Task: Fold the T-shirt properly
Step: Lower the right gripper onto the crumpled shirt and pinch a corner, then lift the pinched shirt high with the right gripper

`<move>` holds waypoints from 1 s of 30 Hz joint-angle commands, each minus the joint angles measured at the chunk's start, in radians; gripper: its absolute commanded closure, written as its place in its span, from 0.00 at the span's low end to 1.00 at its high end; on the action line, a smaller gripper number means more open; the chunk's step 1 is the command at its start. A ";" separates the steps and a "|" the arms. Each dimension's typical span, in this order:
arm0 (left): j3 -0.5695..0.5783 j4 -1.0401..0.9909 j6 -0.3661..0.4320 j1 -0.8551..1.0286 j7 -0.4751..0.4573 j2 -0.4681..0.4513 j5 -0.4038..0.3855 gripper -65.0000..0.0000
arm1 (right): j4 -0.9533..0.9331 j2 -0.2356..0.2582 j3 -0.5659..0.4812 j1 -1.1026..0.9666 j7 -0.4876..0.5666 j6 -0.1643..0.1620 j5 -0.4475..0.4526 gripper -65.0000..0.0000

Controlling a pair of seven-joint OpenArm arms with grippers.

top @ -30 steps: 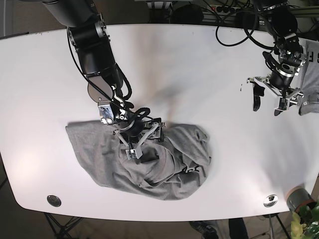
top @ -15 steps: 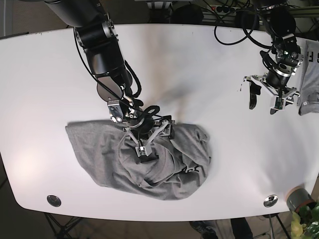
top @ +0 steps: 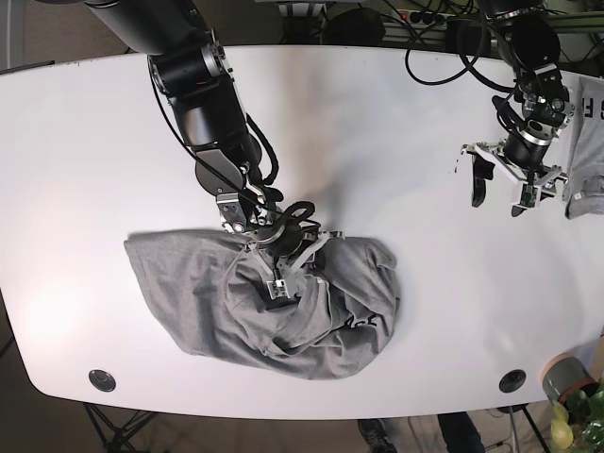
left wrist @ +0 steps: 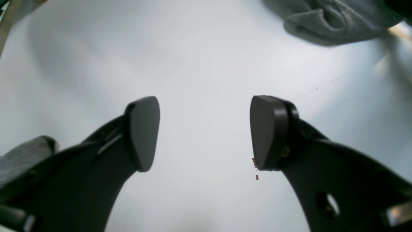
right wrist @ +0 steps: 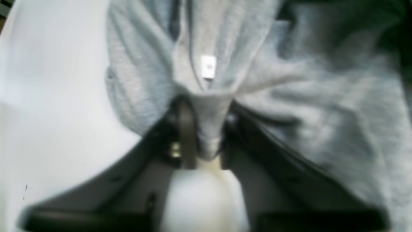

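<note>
The soft, heather-grey cotton T-shirt (top: 274, 302) lies in a lumpy, wrinkled heap on the smooth white table (top: 377, 132), near its front edge. The right gripper (right wrist: 204, 135) pinches a bunched fold of the shirt, just below a small white tag (right wrist: 208, 66); this picture is blurry, so the fold may be the collar. The left gripper (left wrist: 206, 132) hangs spread wide over bare table, well apart from the shirt, beside another grey cloth (top: 587, 142) at the table's edge.
</note>
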 commanded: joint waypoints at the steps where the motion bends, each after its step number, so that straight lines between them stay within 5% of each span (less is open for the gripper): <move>1: -0.006 0.014 0.004 -0.008 -0.026 -0.014 -0.013 0.38 | 0.028 -0.008 0.002 0.040 0.030 0.004 0.005 0.96; 16: 0.036 0.025 0.004 -0.039 -0.027 0.022 -0.021 0.38 | 0.432 0.093 0.001 0.145 -0.173 0.006 0.004 0.97; 26: 0.082 0.057 0.004 -0.039 -0.027 0.113 -0.015 0.38 | 0.533 0.180 -0.018 0.378 -0.278 0.075 0.016 0.97; 30: 0.140 0.070 0.008 -0.019 -0.032 0.117 -0.018 0.38 | 0.538 0.225 -0.081 0.475 -0.277 0.078 0.016 0.97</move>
